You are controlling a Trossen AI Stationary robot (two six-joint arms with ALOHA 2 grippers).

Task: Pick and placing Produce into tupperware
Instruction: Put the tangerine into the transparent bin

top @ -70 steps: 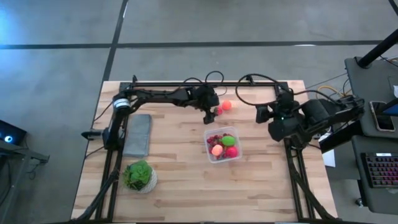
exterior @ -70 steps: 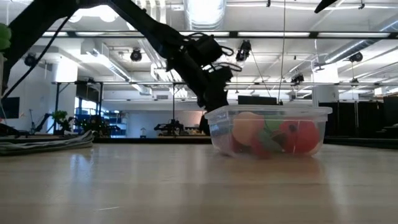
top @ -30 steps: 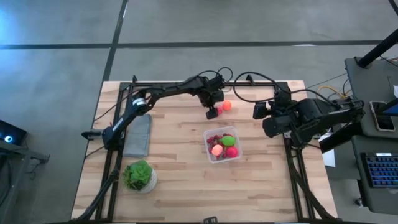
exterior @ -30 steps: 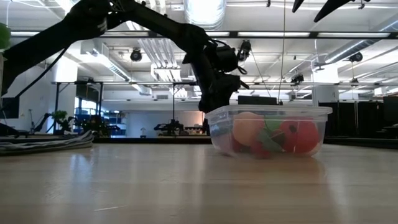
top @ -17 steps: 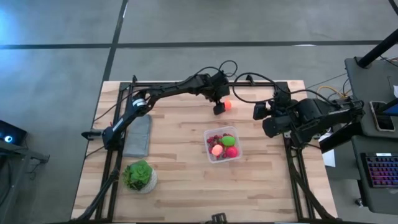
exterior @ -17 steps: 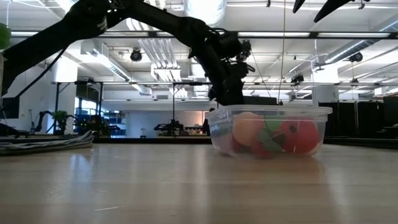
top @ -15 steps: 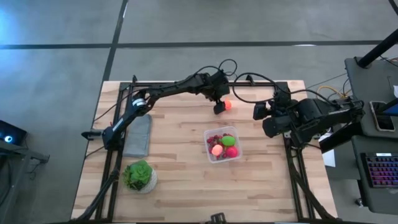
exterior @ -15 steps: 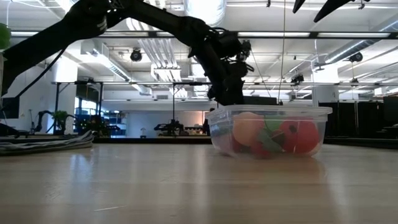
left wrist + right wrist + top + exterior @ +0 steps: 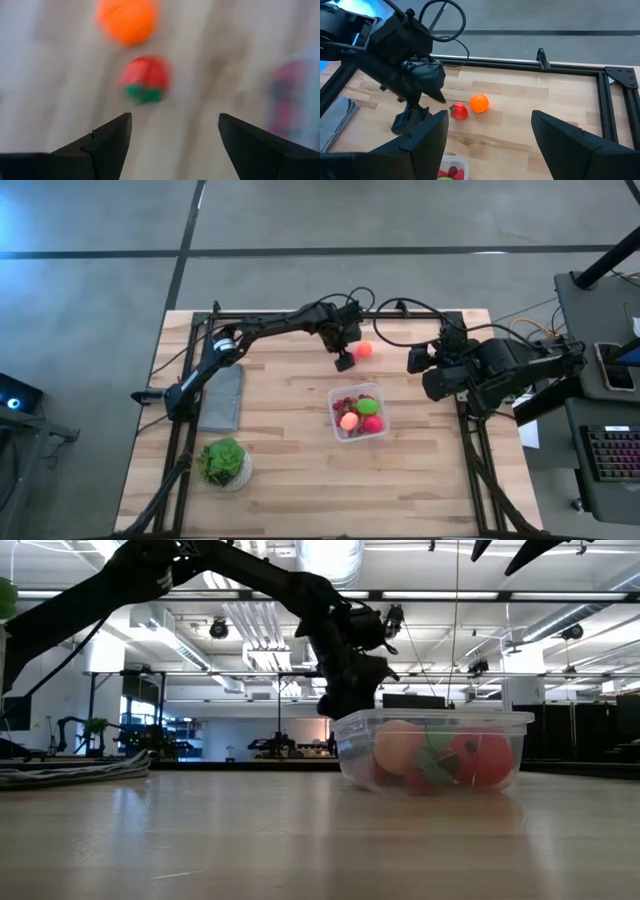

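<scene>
The clear tupperware point(image 9: 358, 413) stands right of the table's middle and holds green, peach-pink and red pieces plus small red berries; the low view shows it too point(image 9: 430, 750). An orange fruit point(image 9: 364, 349) and a red strawberry-like piece point(image 9: 459, 111) lie on the wood beyond it, close together. My left gripper point(image 9: 343, 362) hovers just left of them, pointing down, open and empty; in its wrist view the red piece point(image 9: 145, 80) and the orange fruit point(image 9: 127, 20) lie ahead of the fingers point(image 9: 172, 117). My right gripper point(image 9: 490, 142) waits open at the table's right edge point(image 9: 415, 360).
A flat grey slab point(image 9: 222, 396) lies at the table's left, and a leafy green head in a white bowl point(image 9: 225, 463) sits near the left front corner. Black frame rails point(image 9: 330, 313) border the far edge and both sides. Bare wood spreads in front of the tupperware.
My left gripper swung toward the table's right and far edge, up beside the orange fruit, then came back left and nearer to about where it was a second ago. The fruits and the tupperware have stayed in place.
</scene>
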